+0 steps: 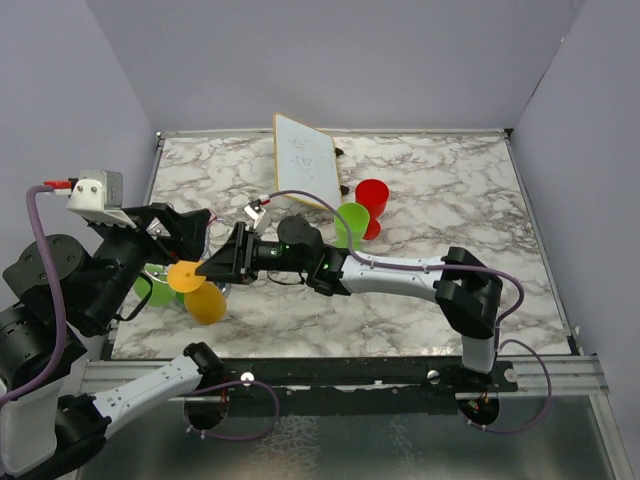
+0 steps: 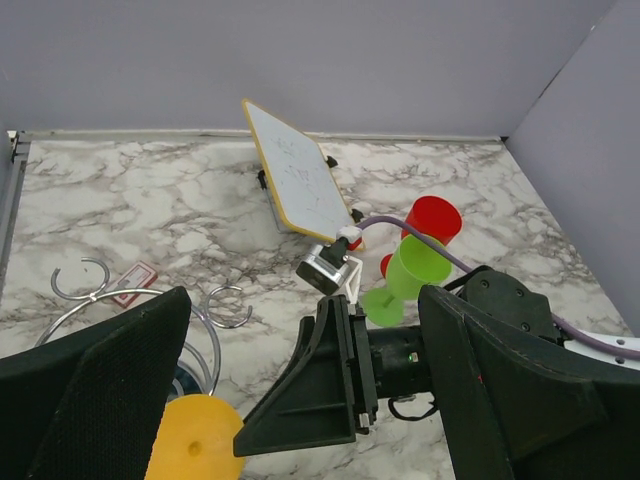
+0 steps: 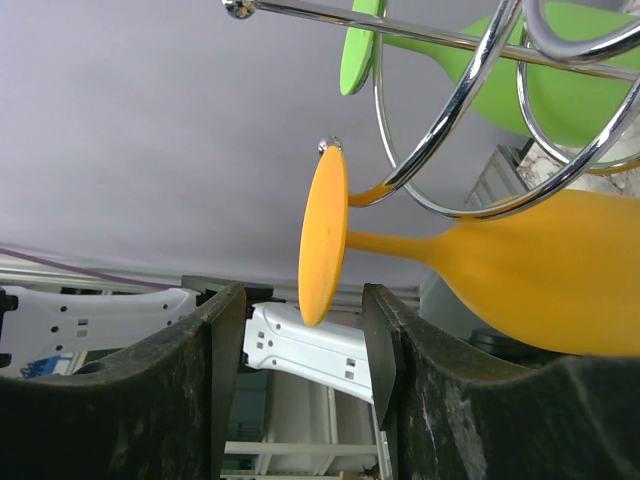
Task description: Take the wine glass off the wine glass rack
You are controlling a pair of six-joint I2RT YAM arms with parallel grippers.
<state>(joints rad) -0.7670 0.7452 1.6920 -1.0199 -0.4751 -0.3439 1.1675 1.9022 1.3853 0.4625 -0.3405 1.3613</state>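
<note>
The chrome wine glass rack point(image 2: 214, 352) stands at the left of the table, and its wire arms point(image 3: 450, 100) cross the right wrist view. A yellow wine glass point(image 3: 540, 270) hangs from an arm, its round foot point(image 3: 323, 235) edge-on; it also shows in the top view point(image 1: 205, 302). My right gripper point(image 3: 300, 320) is open, its fingers on either side of the foot's rim without touching it. My left gripper point(image 2: 305, 400) is open wide and empty just above the rack, facing the right gripper point(image 1: 213, 266). A green glass point(image 3: 560, 70) also hangs on the rack.
A white tilted board point(image 1: 305, 160) stands at the back. A red glass point(image 1: 372, 195) and a green glass point(image 1: 350, 222) stand just in front of it, beside my right arm. A small red-edged card point(image 2: 132, 283) lies near the rack. Grey walls surround the table.
</note>
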